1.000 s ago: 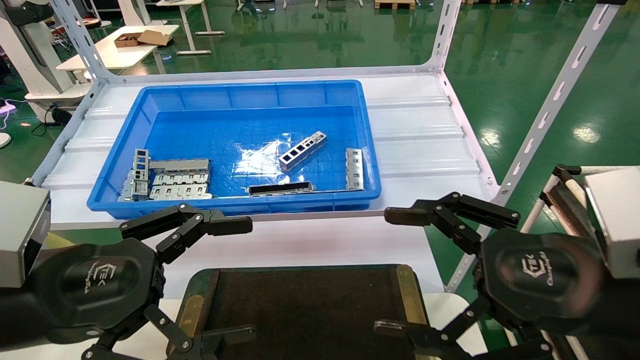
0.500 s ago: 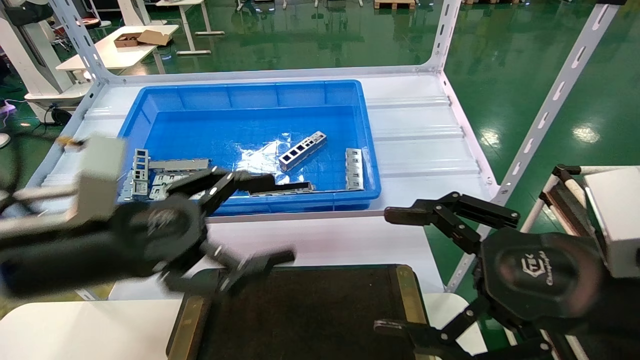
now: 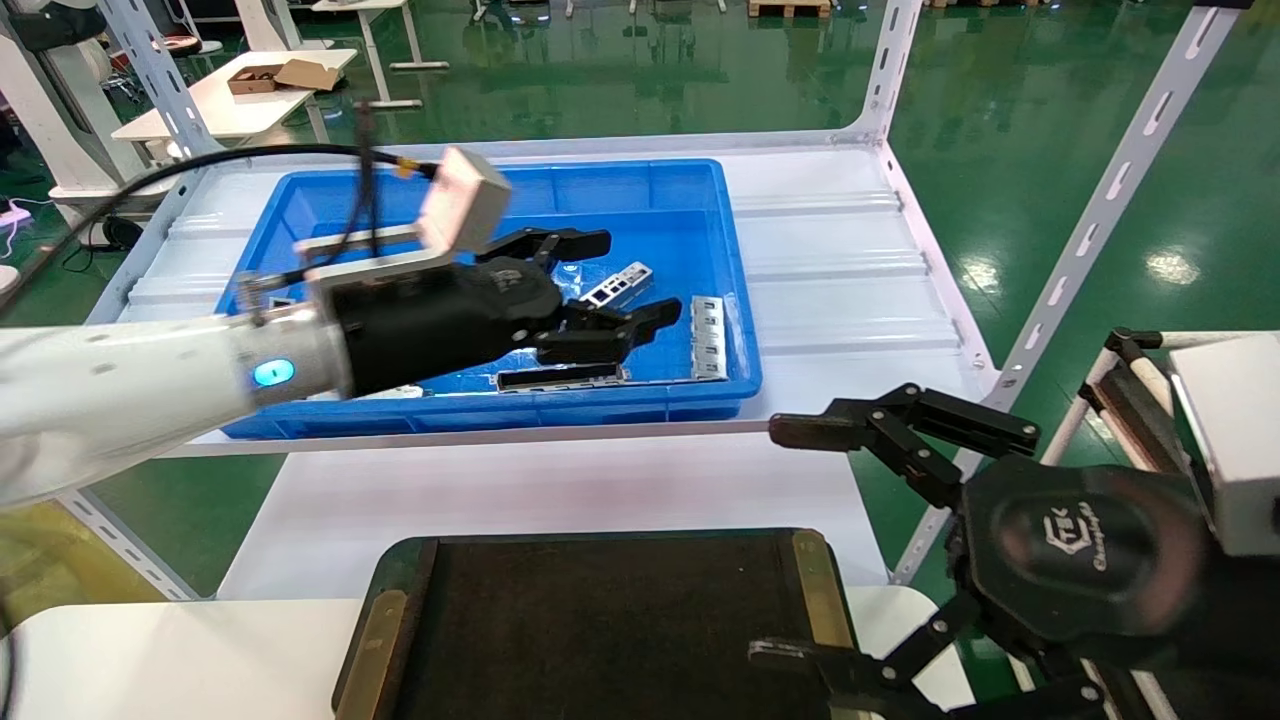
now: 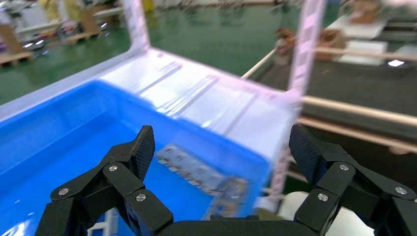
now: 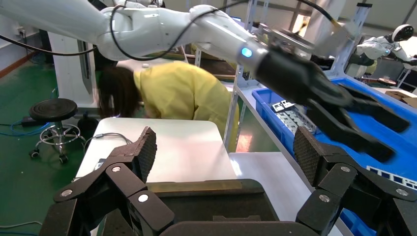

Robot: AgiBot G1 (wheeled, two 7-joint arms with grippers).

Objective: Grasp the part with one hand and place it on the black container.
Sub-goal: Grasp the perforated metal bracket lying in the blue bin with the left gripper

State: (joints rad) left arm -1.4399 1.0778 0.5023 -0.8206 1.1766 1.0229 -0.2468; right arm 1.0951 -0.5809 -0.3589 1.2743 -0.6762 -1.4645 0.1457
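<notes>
The slim silver part (image 3: 622,283) with a row of windows lies slantwise on the floor of the blue crate, partly behind my left gripper's fingers. A second like bar (image 3: 708,338) lies along the crate's right wall and shows blurred in the left wrist view (image 4: 189,169). My left gripper (image 3: 636,275) hovers over the crate's right half, open and empty (image 4: 221,147). It also shows in the right wrist view (image 5: 344,115). The black container (image 3: 600,560) lies empty at the near edge (image 5: 206,196). My right gripper (image 3: 780,543) is parked open at its right side.
The blue crate (image 3: 480,412) stands on the white shelf. A dark hollow bar (image 3: 560,377) lies by its front wall. Grey slotted plates (image 5: 290,115) lie at its left end. Shelf uprights (image 3: 1100,210) rise at the right. A person in yellow (image 5: 182,93) bends behind the left arm.
My left arm has swung from beside the black container forward and right over the blue crate, its gripper staying open. The right gripper has not moved.
</notes>
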